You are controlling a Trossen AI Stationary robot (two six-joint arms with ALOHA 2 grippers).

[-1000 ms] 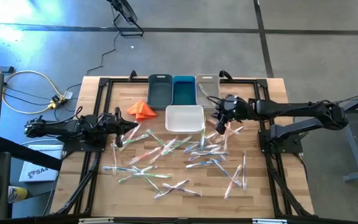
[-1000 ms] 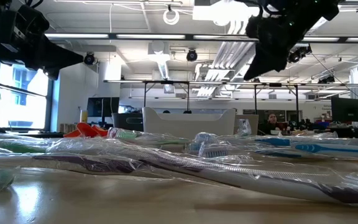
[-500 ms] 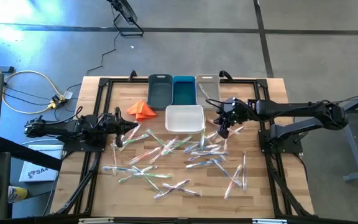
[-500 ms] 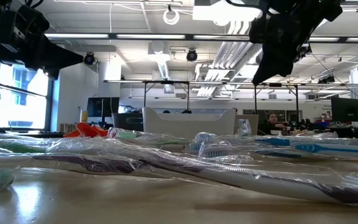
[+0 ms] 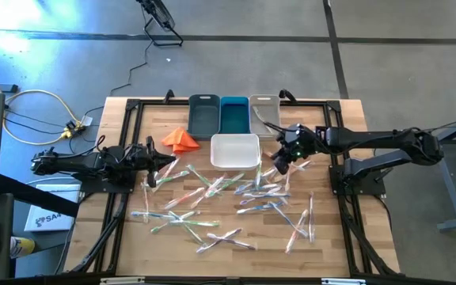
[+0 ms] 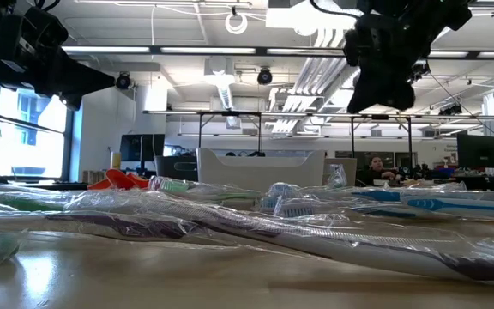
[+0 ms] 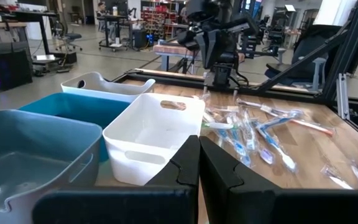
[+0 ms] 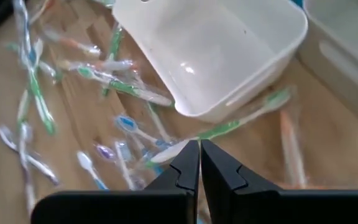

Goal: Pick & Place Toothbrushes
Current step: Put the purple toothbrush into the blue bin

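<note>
Right gripper, clenched and empty, hangs right of centre beside the white bin to drop it; left gripper waits clenched, empty.

A big open lab-workshop: exposed ceiling ducts up top, monitors at right, a person seated behind.
</note>
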